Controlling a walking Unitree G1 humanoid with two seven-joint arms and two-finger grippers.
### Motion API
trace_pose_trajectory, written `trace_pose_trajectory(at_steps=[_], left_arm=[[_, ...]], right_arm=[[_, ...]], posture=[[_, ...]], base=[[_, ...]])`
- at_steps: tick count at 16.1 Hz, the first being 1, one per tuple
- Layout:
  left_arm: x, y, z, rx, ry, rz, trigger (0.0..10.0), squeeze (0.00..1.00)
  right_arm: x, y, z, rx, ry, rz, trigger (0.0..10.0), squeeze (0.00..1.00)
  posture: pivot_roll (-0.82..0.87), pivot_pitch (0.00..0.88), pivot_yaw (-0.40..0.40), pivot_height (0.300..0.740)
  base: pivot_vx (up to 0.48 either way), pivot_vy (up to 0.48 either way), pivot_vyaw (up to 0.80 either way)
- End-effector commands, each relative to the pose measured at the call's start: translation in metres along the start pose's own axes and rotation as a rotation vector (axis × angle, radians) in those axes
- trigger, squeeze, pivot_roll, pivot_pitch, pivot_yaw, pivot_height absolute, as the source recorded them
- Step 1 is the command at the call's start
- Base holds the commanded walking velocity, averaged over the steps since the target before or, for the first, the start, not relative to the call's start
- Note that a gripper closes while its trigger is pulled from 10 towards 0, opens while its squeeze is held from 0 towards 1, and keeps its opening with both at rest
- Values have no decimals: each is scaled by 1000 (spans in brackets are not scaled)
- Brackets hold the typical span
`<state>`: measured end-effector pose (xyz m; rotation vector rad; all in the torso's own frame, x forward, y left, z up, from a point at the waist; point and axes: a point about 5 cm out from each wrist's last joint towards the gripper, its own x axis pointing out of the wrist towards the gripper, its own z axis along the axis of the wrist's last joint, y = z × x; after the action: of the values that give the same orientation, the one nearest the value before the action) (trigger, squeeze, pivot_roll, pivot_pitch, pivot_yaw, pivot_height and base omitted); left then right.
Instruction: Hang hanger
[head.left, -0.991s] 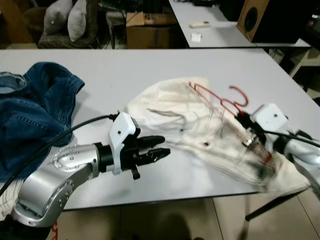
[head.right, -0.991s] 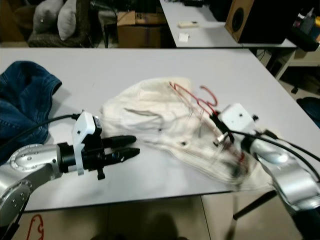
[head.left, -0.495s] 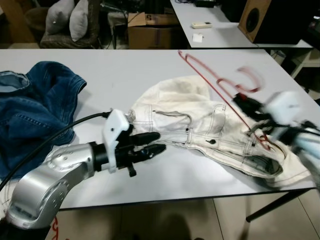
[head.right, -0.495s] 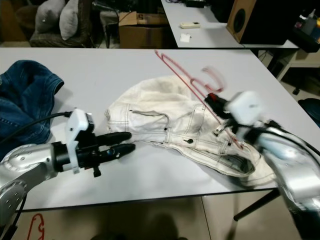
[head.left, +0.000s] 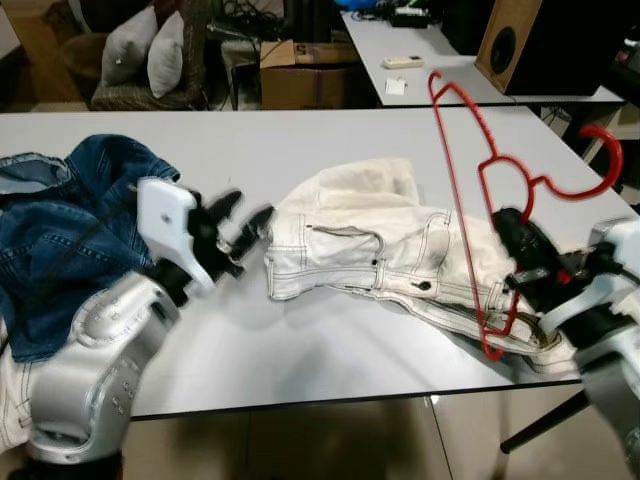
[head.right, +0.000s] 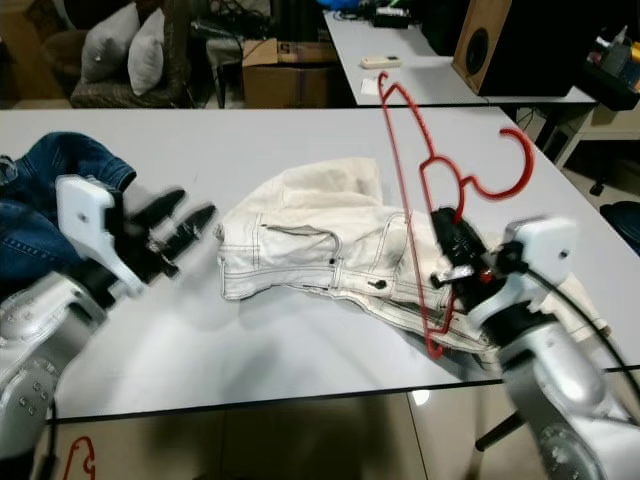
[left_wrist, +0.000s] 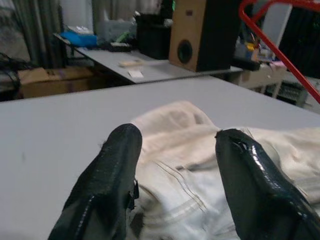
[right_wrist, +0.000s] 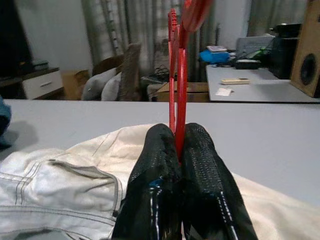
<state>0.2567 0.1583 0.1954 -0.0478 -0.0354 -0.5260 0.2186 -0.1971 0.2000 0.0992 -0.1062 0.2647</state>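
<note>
Right end effector (head.left: 522, 255): clamped on red hanger (head.left: 470, 190), held upright over white jeans (head.left: 390, 250), table (head.left: 300, 135) right. Left end effector (head.left: 240, 225): apart, idle. I flag no snagging: hanger's lower end is clear above fabric.

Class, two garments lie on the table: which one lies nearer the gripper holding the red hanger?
The cream trousers, right beside the right gripper clamping the hanger; the blue denim garment lies far across the table.

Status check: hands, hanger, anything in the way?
Right hand shut on red hanger, raised above cream pants. Left hand open, beside pants.
</note>
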Motion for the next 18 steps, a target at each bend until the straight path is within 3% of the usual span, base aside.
trace_pose_trajectory(at_steps=[1, 5, 7, 8, 9, 10, 13, 14, 18], left_arm=[[0, -9, -5, -10, -3, 2, 10000, 1000], [9, -12, -6, 4, -41, 84, 10000, 1000], [8, -5, 0, 2, -105, 190, 10000, 1000], [7, -3, 1, 27, -115, 207, 10000, 1000], [7, -5, -1, 20, -72, 154, 10000, 1000], [5, -10, 0, 42, -70, 101, 10000, 0], [7, -13, -3, 59, -68, 105, 10000, 0], [9, -14, -3, 71, -66, 98, 10000, 0], [11, -13, -2, 85, -60, 98, 10000, 0]], right_arm=[[-1, 8, 1, 0, -8, -34, 10000, 0], [2, 21, -2, 6, 19, 5, 10000, 0], [2, 23, -1, 18, 6, -14, 10000, 0], [3, 24, -1, 16, 6, -12, 10000, 0], [5, 26, -1, -12, 4, 8, 10000, 0], [7, 29, -1, -55, 5, 29, 10000, 0], [9, 34, -3, -28, 10, 55, 10000, 0], [9, 36, -3, -17, -3, 64, 0, 0], [8, 35, -3, 11, -21, 46, 0, 0]], posture=[[1, 0, 34, 740], [9, 0, 27, 740], [17, 0, 18, 740], [17, 0, 18, 740], [19, 0, 15, 740], [20, 0, 15, 740], [21, 0, 15, 740], [22, 0, 18, 740], [23, 0, 24, 740]], base=[[0, 0, 0], [0, 0, 0], [0, 0, 0], [0, 0, 0], [0, 0, 0], [0, 0, 0], [0, 0, 533], [0, 0, 800], [0, 0, 791]])
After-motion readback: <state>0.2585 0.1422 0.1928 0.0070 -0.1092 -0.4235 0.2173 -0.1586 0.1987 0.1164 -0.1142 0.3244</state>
